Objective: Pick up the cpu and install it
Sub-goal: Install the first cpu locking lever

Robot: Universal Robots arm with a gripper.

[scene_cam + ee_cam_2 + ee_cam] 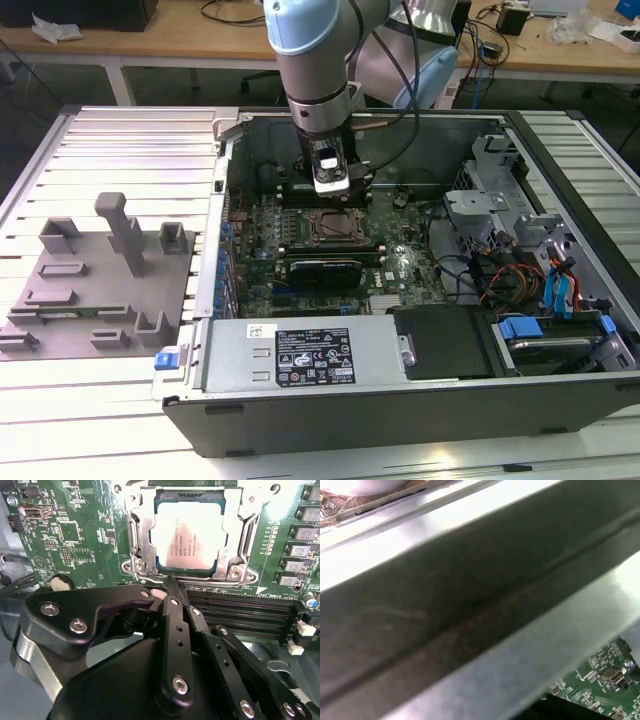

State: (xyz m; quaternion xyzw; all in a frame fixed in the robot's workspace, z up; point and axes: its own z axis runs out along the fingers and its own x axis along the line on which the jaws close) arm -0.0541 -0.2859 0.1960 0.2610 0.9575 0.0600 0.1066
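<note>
Three views, going one at a time.

Exterior view: looking down into an open computer case (300, 400) lying on a slatted metal tabletop (100, 420). Seeing a pale blue and silver robot arm (315, 60) reaching down into the case from the far side. Finding the tool (332, 185) hanging low over the green motherboard (300, 250), just behind the dark square socket (333, 228). Noticing grey plastic fixture blocks (100, 280) standing on the tabletop, close beside the case, toward the exterior view's left. Passing a silver power supply (300, 355) with a label along the near edge of the case.

Second wrist view: looking past the black linkages of the tool (172, 582), its fingers drawn narrow with the tips together and holding nothing. Finding the cpu (189, 535) lying flat inside the socket, pale silver top facing up, framed by the metal bracket (142, 540) around it. Placing the fingertips just beside the socket's near edge, apart from the cpu. Seeing black memory slots (240, 612) running alongside the socket.

First wrist view: facing a blurred grey metal wall (470, 605) at close range, with a small corner of green circuit board (600, 680) peeking out beyond it.
</note>
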